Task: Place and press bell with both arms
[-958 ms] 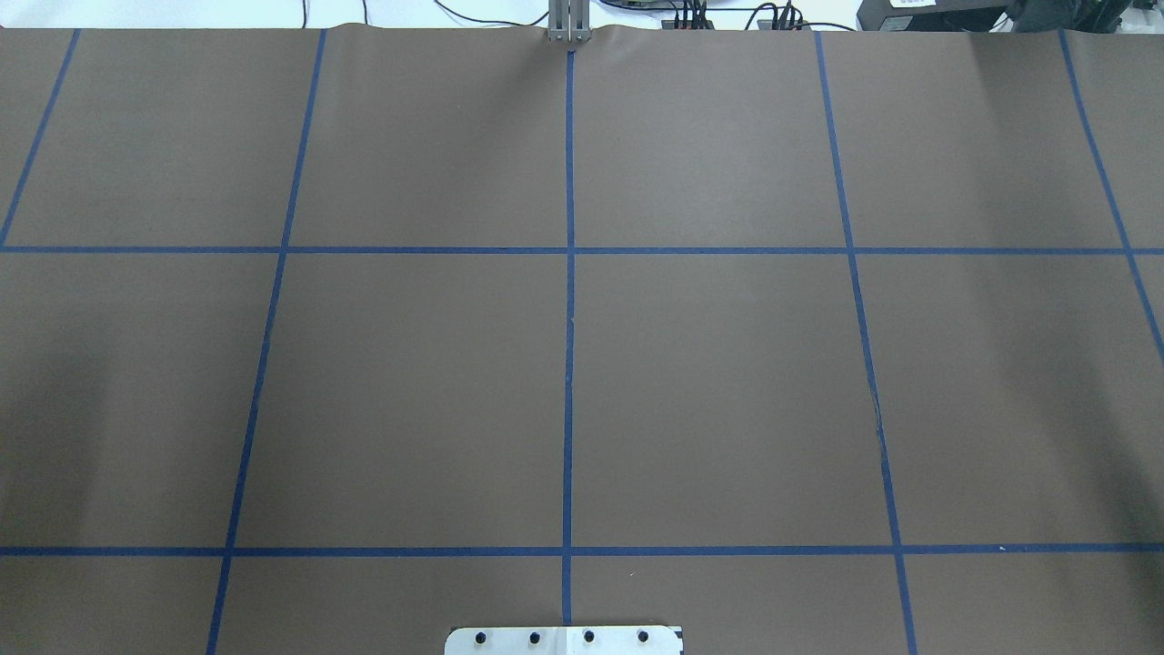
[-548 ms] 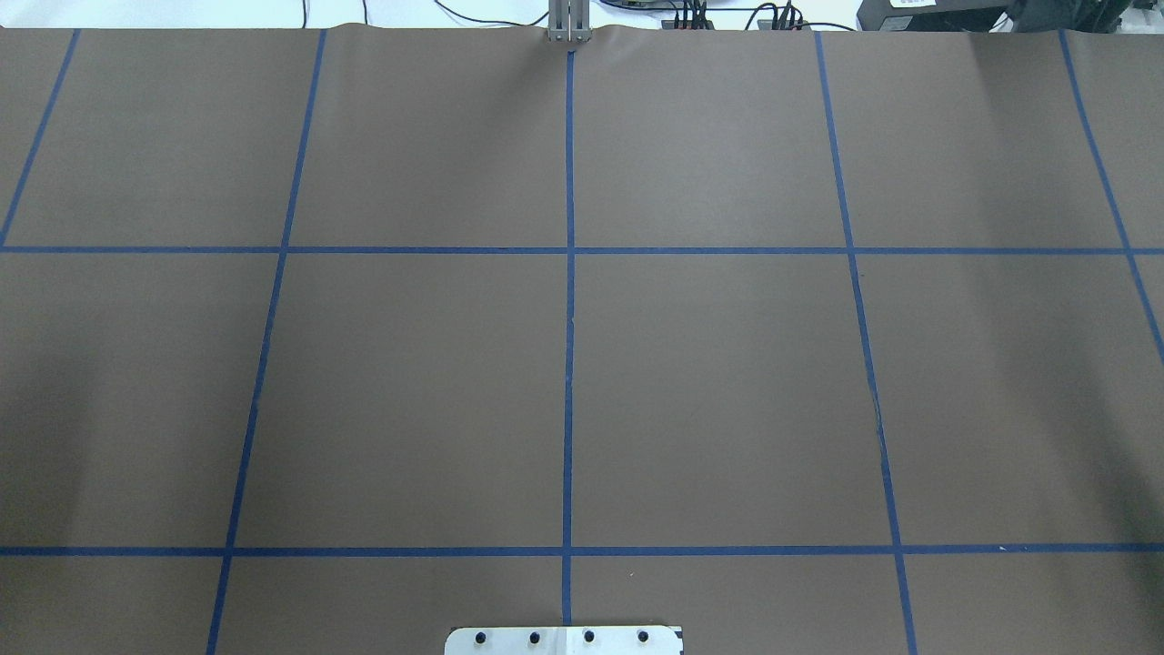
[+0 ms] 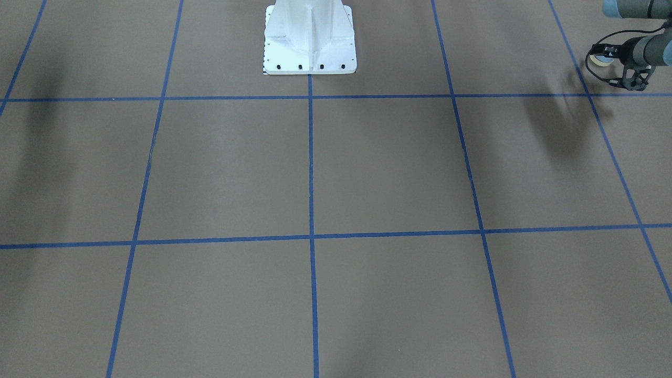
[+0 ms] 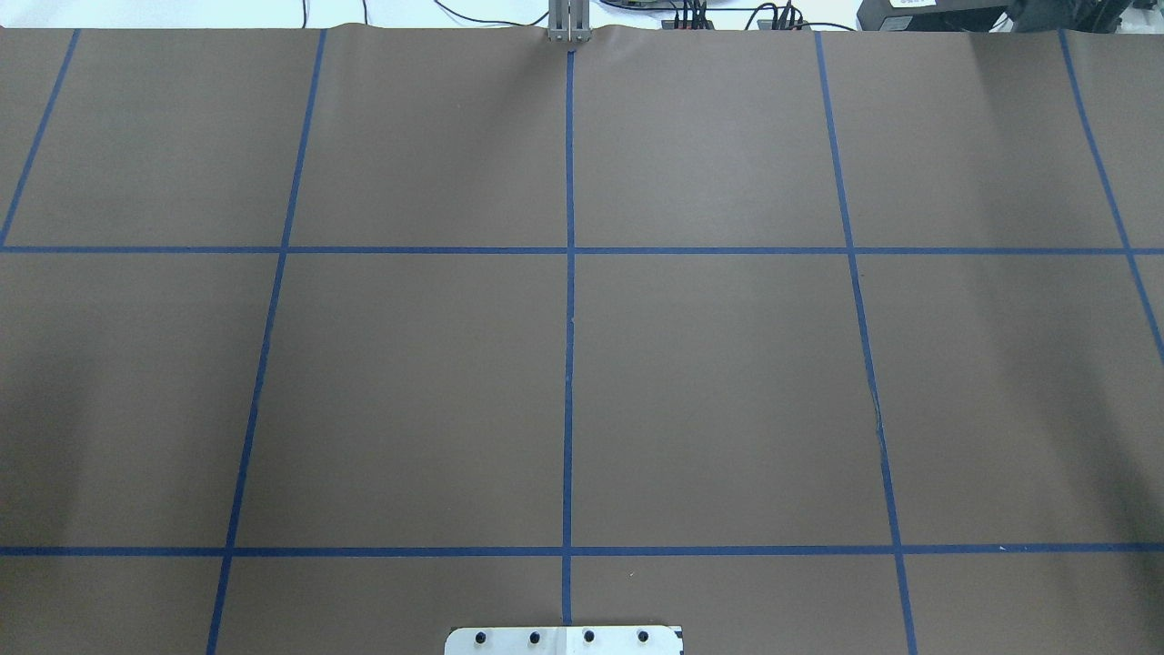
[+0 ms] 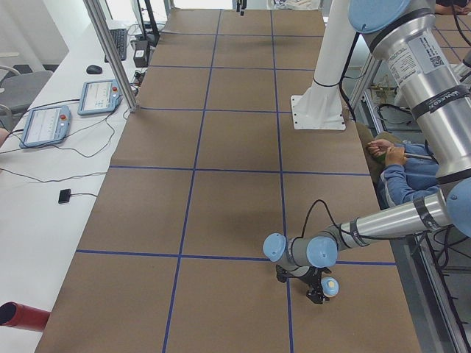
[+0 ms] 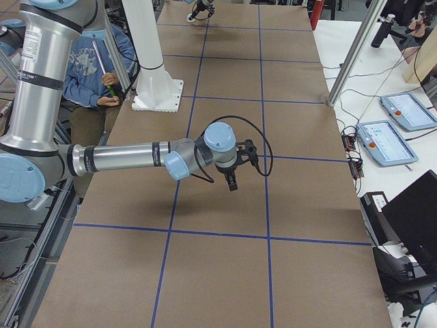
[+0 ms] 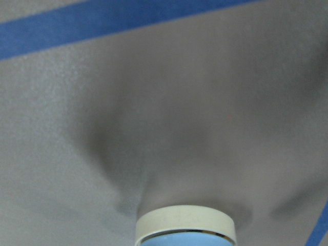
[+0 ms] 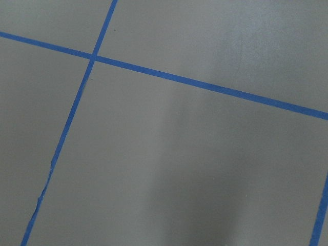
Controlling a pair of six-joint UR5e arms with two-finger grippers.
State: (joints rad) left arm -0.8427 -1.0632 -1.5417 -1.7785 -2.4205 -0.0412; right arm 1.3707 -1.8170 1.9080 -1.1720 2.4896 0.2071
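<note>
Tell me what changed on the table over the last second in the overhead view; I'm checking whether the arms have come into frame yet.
Nothing visibly changed. The brown table cover, its blue tape grid and the white base plate look the same, and neither arm shows in the overhead view.

We see only the bell's (image 7: 185, 225) cream rim, cut off by the left wrist view's bottom edge; the right gripper's (image 6: 232, 183) jaws stand open.

table (image 4: 727, 364): brown cover | blue tape grid (image 4: 569, 364) | white pedestal (image 3: 310, 37) bolted on
</note>
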